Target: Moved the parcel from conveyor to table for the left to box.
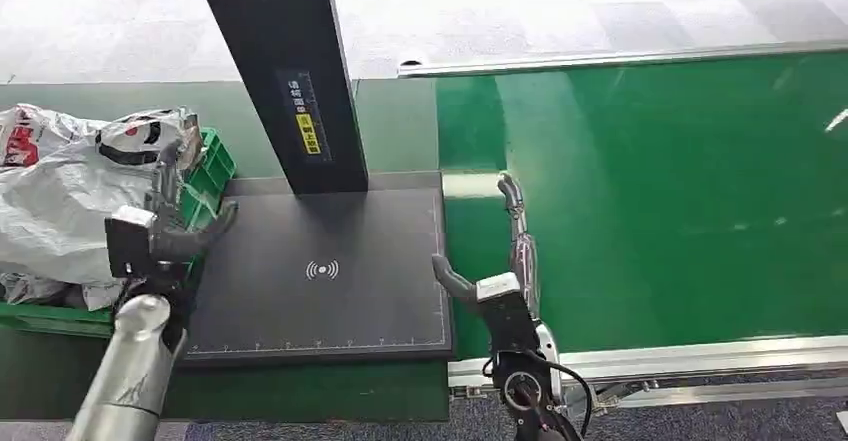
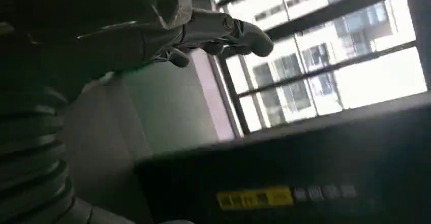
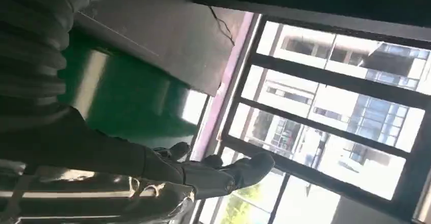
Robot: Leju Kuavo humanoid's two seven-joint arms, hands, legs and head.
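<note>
Several grey plastic-wrapped parcels (image 1: 60, 186) fill a green crate (image 1: 212, 169) at the left of the table. My left hand (image 1: 170, 216) stands upright beside the crate at the left edge of the dark scanner mat (image 1: 330, 271), fingers spread, holding nothing. In the left wrist view its fingers (image 2: 223, 31) stretch out toward windows. My right hand (image 1: 505, 261) is raised over the near left corner of the green conveyor belt (image 1: 650, 191), fingers extended and empty. The right wrist view shows its fingers (image 3: 223, 170) straight out with nothing in them.
A black post (image 1: 290, 71) with a yellow label rises from the back of the mat. The belt's silver rail (image 1: 700, 356) runs along the front. Grey carpet lies beyond the belt.
</note>
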